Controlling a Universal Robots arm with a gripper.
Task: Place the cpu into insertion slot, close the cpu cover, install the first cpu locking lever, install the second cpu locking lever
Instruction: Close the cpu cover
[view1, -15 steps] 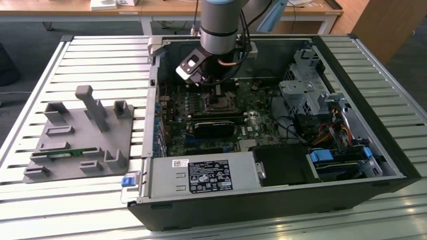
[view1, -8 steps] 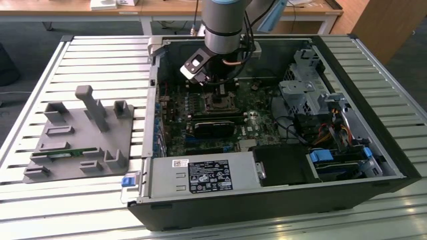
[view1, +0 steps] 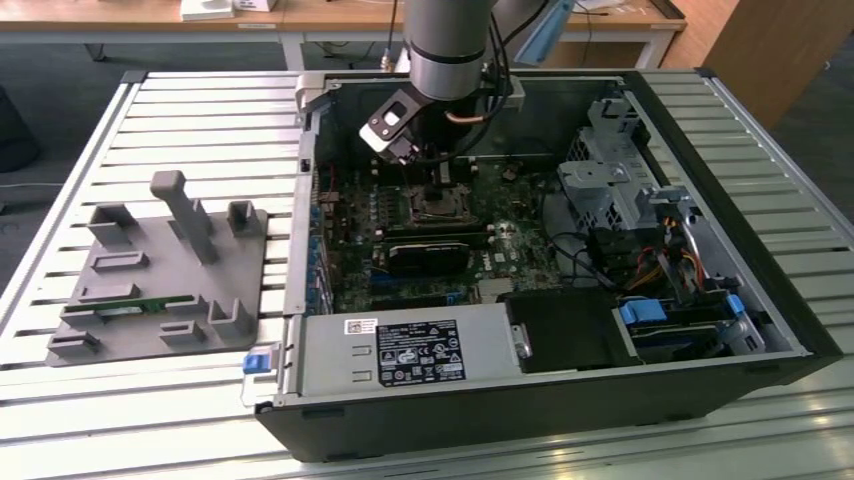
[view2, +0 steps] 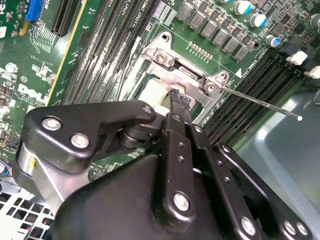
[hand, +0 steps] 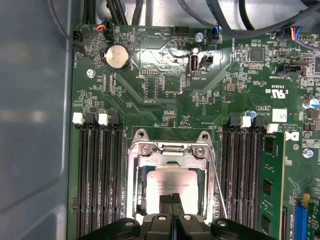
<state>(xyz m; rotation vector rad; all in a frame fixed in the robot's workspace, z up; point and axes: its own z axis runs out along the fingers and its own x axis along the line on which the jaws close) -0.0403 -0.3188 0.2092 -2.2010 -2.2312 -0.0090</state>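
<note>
Since the cpu (hand: 172, 182) already sits in the slot (hand: 131, 190) right under the hand (hand: 172, 202), with the cover (hand: 172, 161) down around it, I'd say we're at the cover-closing step. The fingers are pinched together with nothing held, and the tips look to be resting on the chip. The lever (view2: 260, 102) beside the hand isn't latched yet, so the cover needs keeping flat.

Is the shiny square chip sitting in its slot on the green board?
Yes, in the first wrist view the cpu lies flat inside the insertion slot.
</note>
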